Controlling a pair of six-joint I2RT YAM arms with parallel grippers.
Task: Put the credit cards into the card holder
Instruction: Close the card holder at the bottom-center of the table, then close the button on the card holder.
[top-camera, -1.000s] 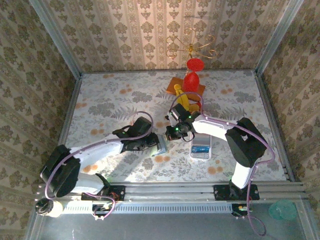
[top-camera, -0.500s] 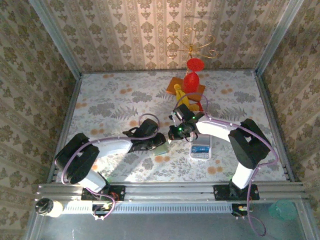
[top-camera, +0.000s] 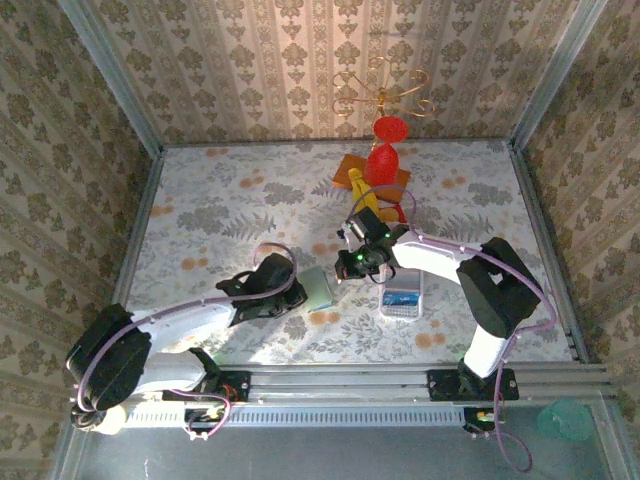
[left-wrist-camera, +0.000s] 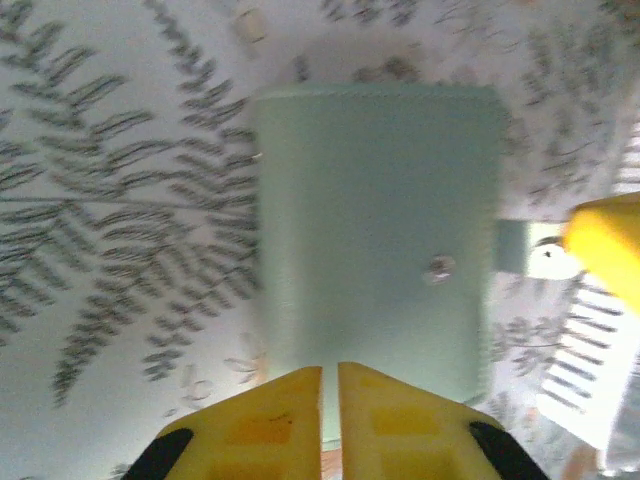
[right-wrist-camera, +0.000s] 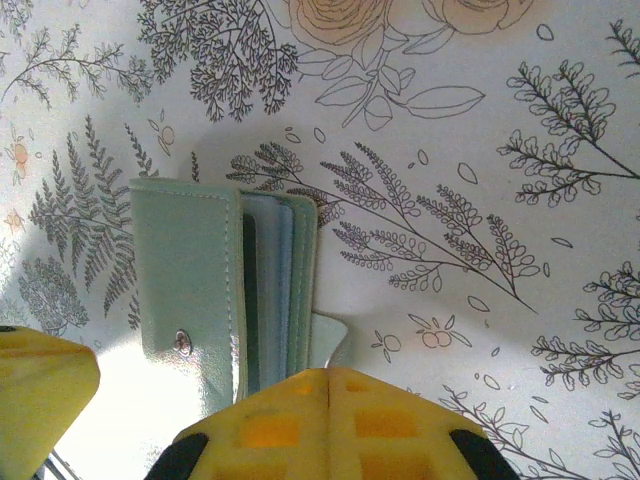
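Holder (top-camera: 318, 288) flat between my grippers: left gripper (left-wrist-camera: 330, 378) fingers together at its near-left edge, right gripper (right-wrist-camera: 330, 380) together at far-right. Cards (top-camera: 401, 297) further right, right arm nearer.

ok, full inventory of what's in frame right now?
card holder: 1, sage green, mid-table between the hands
credit cards: one row, count unclear, blue and white, in the tray
tray: 1, white, right of the card holder
goblet: 1, red, far centre, on the mat
mat: 1, orange, under the goblet
yellow object: 1, yellow, behind the right hand, kind unclear
wire ornament: 1, gold, at the back wall
green object: 1, green, outside the frame, near right
left hand: 1, yellow fingers together, at the card holder's near edge
right hand: 1, yellow fingers together, apparently pinching the card holder's tab
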